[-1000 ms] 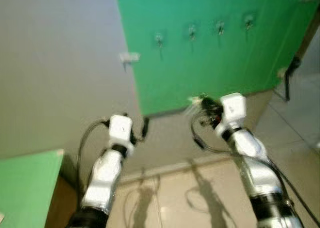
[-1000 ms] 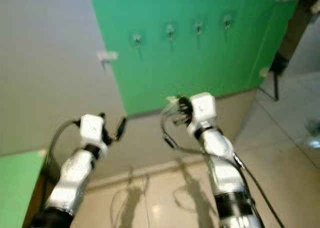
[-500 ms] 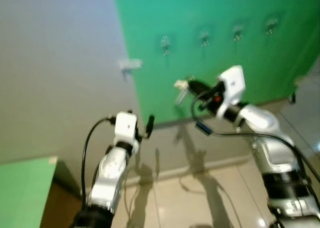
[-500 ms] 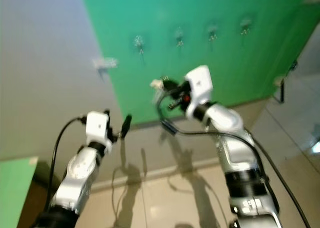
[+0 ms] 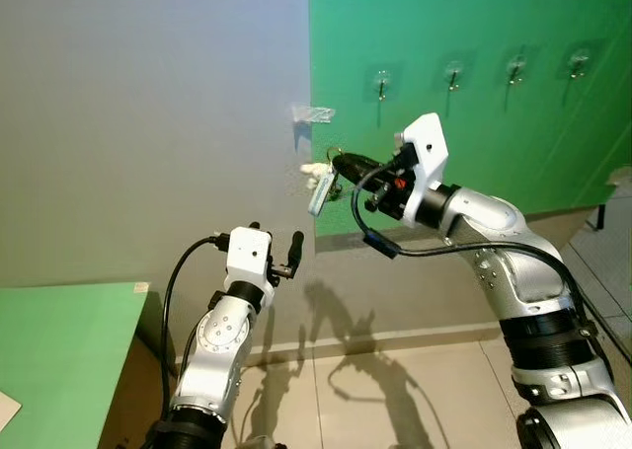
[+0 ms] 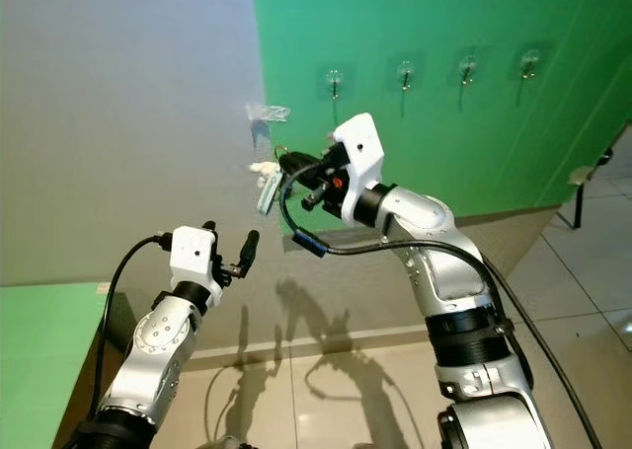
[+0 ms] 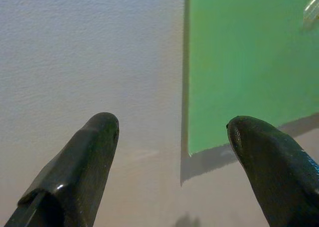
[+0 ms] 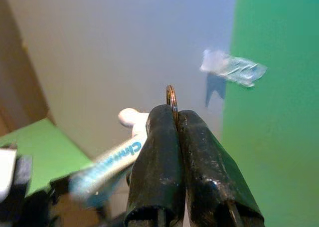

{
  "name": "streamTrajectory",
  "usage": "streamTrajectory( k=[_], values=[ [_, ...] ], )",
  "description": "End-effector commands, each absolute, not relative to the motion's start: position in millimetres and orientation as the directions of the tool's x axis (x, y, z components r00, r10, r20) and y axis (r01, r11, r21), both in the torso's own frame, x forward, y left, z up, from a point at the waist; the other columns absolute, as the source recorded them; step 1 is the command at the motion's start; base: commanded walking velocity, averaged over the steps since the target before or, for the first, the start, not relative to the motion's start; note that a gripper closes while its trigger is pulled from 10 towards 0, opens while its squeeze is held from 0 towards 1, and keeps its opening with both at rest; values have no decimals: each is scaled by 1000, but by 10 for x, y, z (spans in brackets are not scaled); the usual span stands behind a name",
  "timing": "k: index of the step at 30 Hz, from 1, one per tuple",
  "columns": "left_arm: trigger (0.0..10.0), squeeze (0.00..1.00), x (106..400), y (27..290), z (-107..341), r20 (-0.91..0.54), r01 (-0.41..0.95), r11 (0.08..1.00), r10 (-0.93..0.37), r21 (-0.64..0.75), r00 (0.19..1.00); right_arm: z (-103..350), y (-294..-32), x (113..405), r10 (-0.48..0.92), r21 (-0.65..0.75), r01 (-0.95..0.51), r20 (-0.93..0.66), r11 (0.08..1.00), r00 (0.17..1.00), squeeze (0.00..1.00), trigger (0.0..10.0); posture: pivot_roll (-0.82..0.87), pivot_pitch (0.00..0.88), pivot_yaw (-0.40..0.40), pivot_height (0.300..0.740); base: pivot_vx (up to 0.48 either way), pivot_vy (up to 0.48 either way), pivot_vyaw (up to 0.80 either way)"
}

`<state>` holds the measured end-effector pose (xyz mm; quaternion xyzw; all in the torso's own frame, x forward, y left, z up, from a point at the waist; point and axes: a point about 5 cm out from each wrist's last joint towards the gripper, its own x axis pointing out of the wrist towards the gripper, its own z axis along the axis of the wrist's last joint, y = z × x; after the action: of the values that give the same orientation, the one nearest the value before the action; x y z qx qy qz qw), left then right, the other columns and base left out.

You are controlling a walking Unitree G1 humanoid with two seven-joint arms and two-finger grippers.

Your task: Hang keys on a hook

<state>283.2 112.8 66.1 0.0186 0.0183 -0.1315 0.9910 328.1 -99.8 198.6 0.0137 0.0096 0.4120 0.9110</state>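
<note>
Item, keys (image 6: pixel 269 187): your right gripper (image 8: pixel 172 118) pinches their ring between closed fingers just below the clear wall tape (image 5: pixel 312 113), tag dangling, probably to slip the ring over a hook; left gripper (image 5: pixel 281 255), fingers wide, idles lower.

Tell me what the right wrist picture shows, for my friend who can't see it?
The right claw is pinched shut on a key ring, with a blue and white tag dangling below. Behind it, a piece of clear tape sticks out where grey wall meets green.
</note>
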Motion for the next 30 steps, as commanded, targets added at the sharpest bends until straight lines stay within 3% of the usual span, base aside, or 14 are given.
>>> streamTrajectory(
  k=[1,11,22,30],
  values=[
    [10000,0,2829,1121,682,-39,263,964,-261,46,964,2126,-1068,3356,706,35,-709,64,704,705,0,0,-177,7,46,740,0,0,0],
    [10000,0,2832,1105,677,-42,268,961,-266,61,963,2201,-1273,3632,522,87,-534,130,841,843,0,0,-167,0,47,740,0,0,0],
    [10000,0,2818,1072,679,-38,264,962,-262,71,964,2112,-1227,3715,506,120,-520,126,846,853,0,0,-161,0,35,740,0,0,0],
    [10000,0,2812,1054,702,-24,264,963,-263,58,965,2126,-1186,3731,507,123,-523,142,843,850,0,0,-167,0,48,740,0,-413,0]
  ],
)
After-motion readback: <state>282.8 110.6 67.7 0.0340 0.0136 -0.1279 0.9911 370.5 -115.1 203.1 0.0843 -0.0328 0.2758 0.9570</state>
